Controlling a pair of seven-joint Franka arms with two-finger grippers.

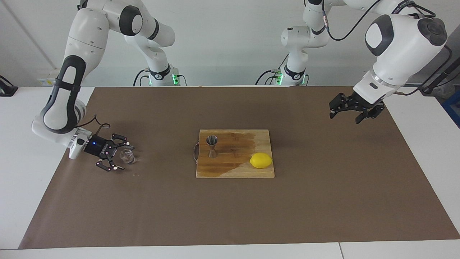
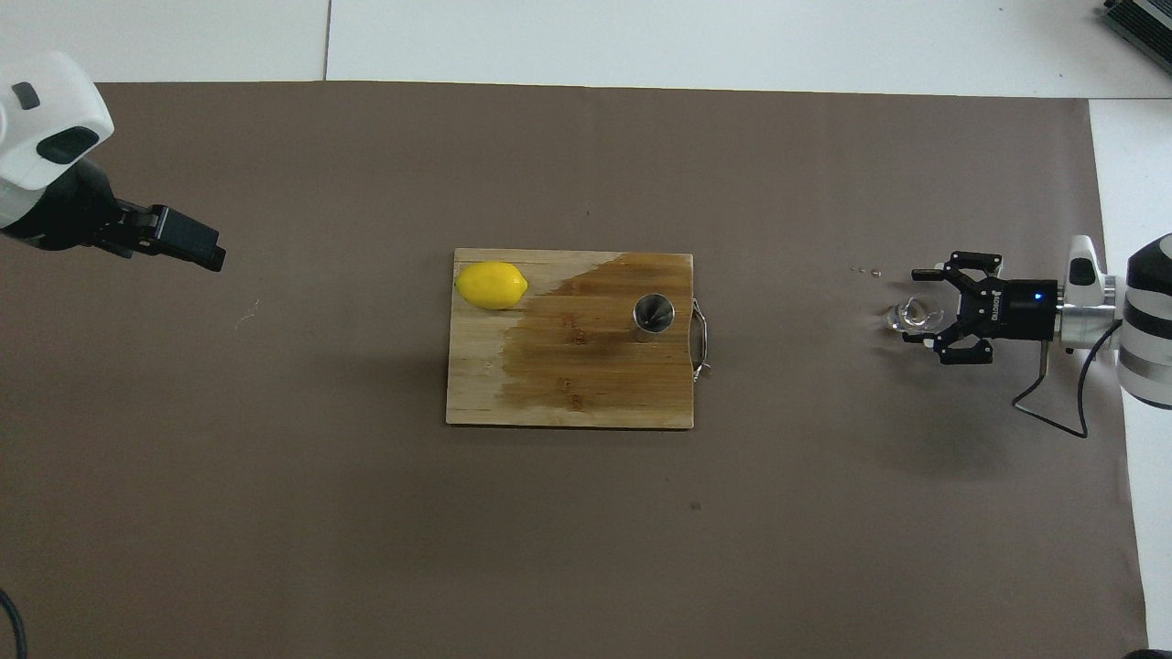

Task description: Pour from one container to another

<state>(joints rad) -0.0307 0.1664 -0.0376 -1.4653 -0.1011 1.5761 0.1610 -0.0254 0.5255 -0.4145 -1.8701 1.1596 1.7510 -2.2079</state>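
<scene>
The small clear glass cup (image 1: 127,157) (image 2: 908,317) stands on the brown mat near the right arm's end of the table. My right gripper (image 1: 124,157) (image 2: 916,306) lies low and level there, open, with a finger on each side of the cup and not closed on it. The steel jigger (image 1: 212,145) (image 2: 654,314) stands upright on the wooden cutting board (image 1: 233,172) (image 2: 568,407), at the handle end. My left gripper (image 1: 345,118) (image 2: 197,247) hangs open and empty over the mat at the left arm's end.
A yellow lemon (image 1: 261,160) (image 2: 492,285) lies on the board's corner toward the left arm. A dark wet patch covers much of the board around the jigger. A few droplets (image 2: 865,271) sit on the mat beside the cup.
</scene>
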